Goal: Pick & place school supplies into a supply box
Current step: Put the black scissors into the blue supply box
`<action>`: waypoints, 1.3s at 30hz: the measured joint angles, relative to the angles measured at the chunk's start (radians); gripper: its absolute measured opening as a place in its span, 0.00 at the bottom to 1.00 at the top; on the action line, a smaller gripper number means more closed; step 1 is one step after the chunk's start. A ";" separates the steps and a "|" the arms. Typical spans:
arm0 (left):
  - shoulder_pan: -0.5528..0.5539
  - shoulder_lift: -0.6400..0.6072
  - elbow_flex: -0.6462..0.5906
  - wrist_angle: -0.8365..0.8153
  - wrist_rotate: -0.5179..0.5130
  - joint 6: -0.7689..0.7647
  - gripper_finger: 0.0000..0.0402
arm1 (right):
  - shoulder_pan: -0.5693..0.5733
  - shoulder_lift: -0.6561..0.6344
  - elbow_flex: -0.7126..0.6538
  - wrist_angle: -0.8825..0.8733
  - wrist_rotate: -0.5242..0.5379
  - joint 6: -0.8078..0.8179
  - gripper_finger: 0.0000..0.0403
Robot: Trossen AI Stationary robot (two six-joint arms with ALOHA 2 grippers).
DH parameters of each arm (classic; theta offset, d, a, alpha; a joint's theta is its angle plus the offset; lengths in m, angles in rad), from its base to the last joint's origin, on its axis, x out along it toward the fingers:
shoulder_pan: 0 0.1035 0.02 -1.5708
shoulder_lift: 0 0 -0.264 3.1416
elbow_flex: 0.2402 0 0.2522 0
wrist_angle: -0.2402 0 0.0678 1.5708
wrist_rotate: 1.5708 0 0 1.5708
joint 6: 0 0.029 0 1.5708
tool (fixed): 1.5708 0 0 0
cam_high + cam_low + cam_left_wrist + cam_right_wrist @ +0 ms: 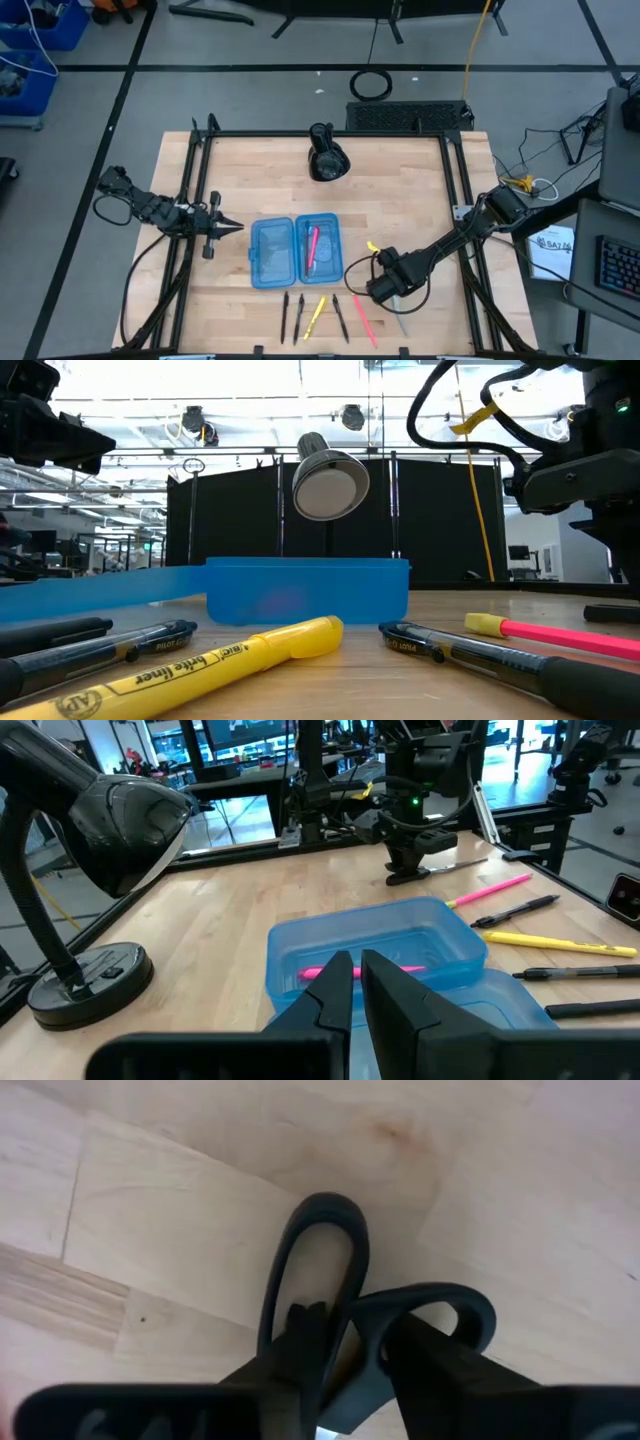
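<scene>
The translucent blue supply box (295,250) lies open on the table with one pink pen (313,245) in its right half. Near the table's near edge lie black pens (292,317), a yellow highlighter (316,315), another black pen (340,318) and a pink pen (364,320). The black-handled scissors (330,1260) lie right of them, blades (400,322) toward the near edge. My right gripper (388,290) is down at the scissors' handles, closing on them. My left gripper (232,228) hovers left of the box, fingers together, holding nothing. My right gripper (350,1340) is closing on the scissors where the two black handle loops meet (355,1310). One finger (300,1335) reaches into one loop and the other finger (420,1360) reaches into the second loop. It comes from above, and the blades (455,867) lie flat on the table.
A black desk lamp (327,155) stands at the table's far middle, head tilted. Black frame rails (190,200) run along the left and right sides. Bare wood lies between the box and the lamp. Blue bins (30,40) sit on the floor beyond the table.
</scene>
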 joint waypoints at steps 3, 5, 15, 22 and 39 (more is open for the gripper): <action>0.000 0.000 0.000 0.000 0.000 -0.008 0.08 | -0.001 -0.002 0.000 -0.001 0.003 -0.002 0.16; 0.000 0.000 0.000 0.000 0.000 -0.011 0.08 | -0.001 -0.002 0.000 -0.001 0.004 -0.007 0.15; 0.000 0.000 0.000 0.000 0.000 -0.018 0.08 | 0.000 -0.113 -0.002 0.040 0.065 -0.005 0.12; 0.000 0.000 0.000 0.000 0.000 -0.018 0.08 | -0.001 -0.238 -0.006 0.018 0.231 0.015 0.06; 0.000 0.000 0.000 0.000 0.000 -0.017 0.08 | 0.000 -0.273 -0.005 0.145 0.313 -0.056 0.06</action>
